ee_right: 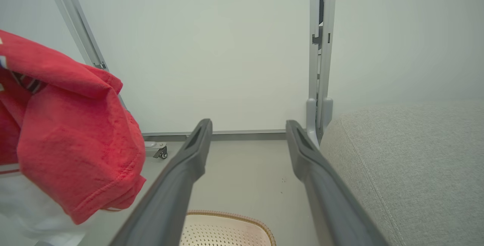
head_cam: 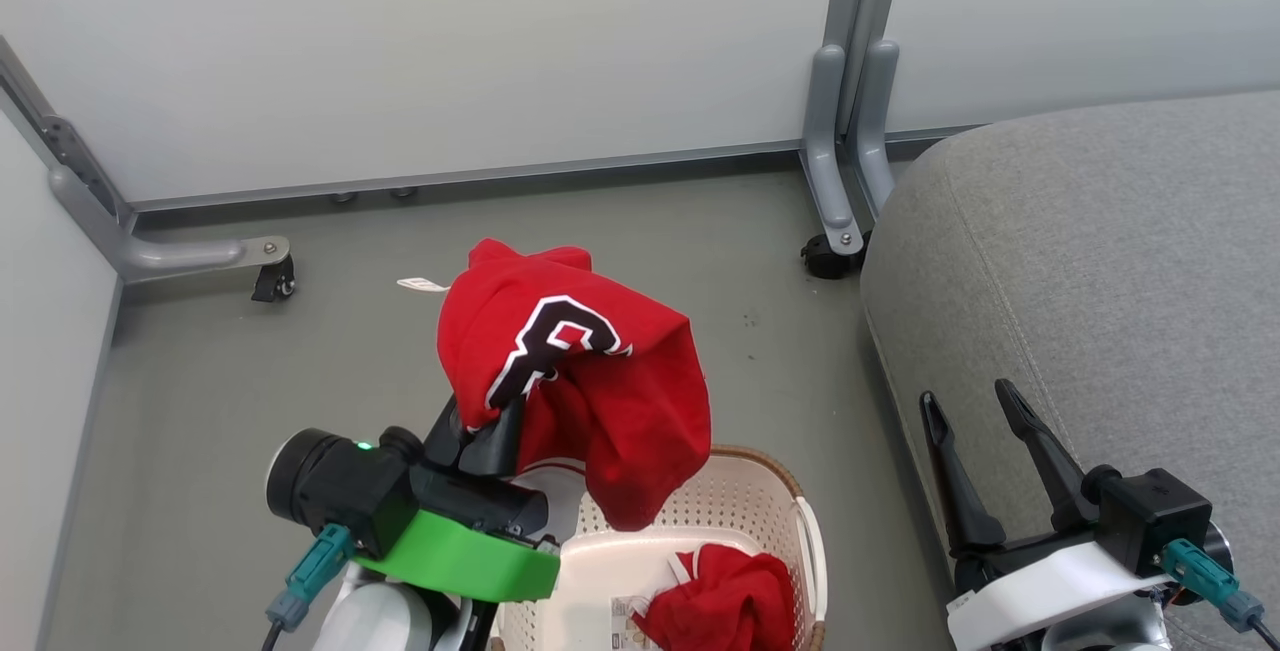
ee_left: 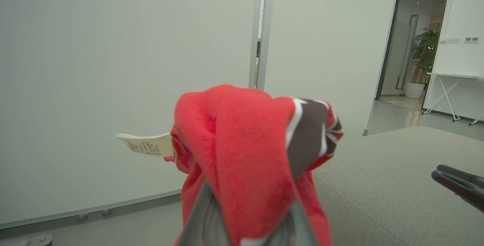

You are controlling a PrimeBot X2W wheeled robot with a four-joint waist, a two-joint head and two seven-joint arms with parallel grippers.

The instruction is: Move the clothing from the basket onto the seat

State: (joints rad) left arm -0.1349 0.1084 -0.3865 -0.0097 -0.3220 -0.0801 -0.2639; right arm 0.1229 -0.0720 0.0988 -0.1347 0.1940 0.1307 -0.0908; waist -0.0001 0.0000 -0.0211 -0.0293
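Over the grey floor [head_cam: 300, 371], the left gripper [head_cam: 490, 436] clamps the clothing [head_cam: 600, 371] — the seat [head_cam: 1100, 251] lies rightward, past the wide-open, empty right gripper [head_cam: 965, 393].

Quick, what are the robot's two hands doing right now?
Left gripper: shut on the red shirt.
Right gripper: open, holding nothing.

We note a bright red garment [head_cam: 600, 401] with black lettering edged white, a plainer red garment [head_cam: 730, 599], a cream perforated basket [head_cam: 745, 501] rimmed brown, a grey woven seat [head_cam: 1090, 261], a dull grey floor [head_cam: 250, 371].
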